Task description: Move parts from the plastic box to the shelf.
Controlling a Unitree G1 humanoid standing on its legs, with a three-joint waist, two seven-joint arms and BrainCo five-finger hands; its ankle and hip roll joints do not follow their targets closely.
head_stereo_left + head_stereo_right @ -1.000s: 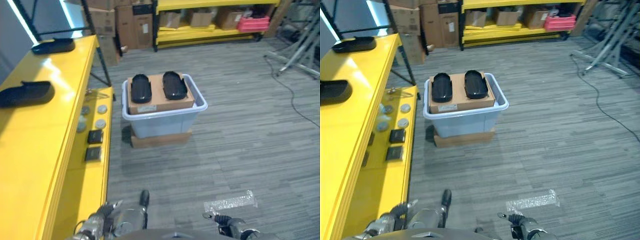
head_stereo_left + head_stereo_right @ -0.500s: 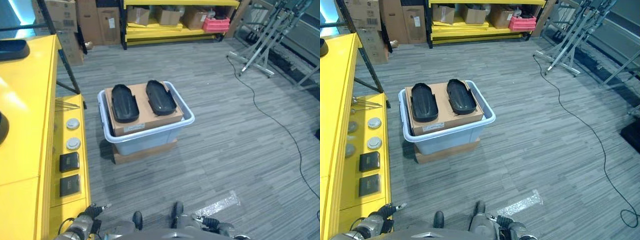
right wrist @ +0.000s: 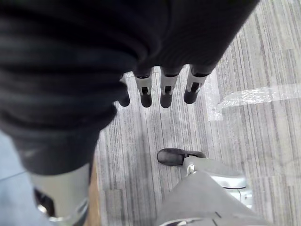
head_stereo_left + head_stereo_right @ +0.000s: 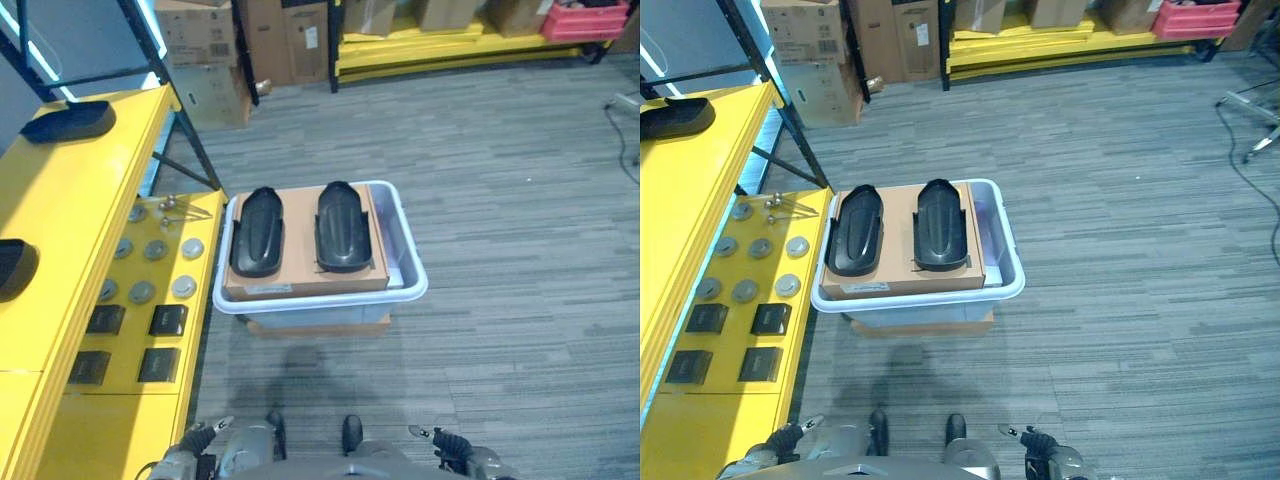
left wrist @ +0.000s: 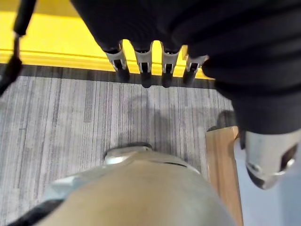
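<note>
Left eye view: pale plastic box (image 4: 405, 262) on grey carpet (image 4: 520, 200), just beside a yellow shelf (image 4: 70, 210). Inside, a cardboard carton (image 4: 300, 272) topped with two black parts (image 4: 257, 231) side by side. Two more black parts (image 4: 68, 119) on the shelf's upper level. Left hand (image 4: 195, 440) and right hand (image 4: 440, 440) low at the bottom edge.

Left wrist view: fingers (image 5: 143, 63) straight, relaxed, holding nothing, above carpet near the yellow edge.

Right wrist view: fingers (image 3: 167, 89) likewise straight and empty above carpet, with what is probably clear tape (image 3: 254, 96) on it.
</note>
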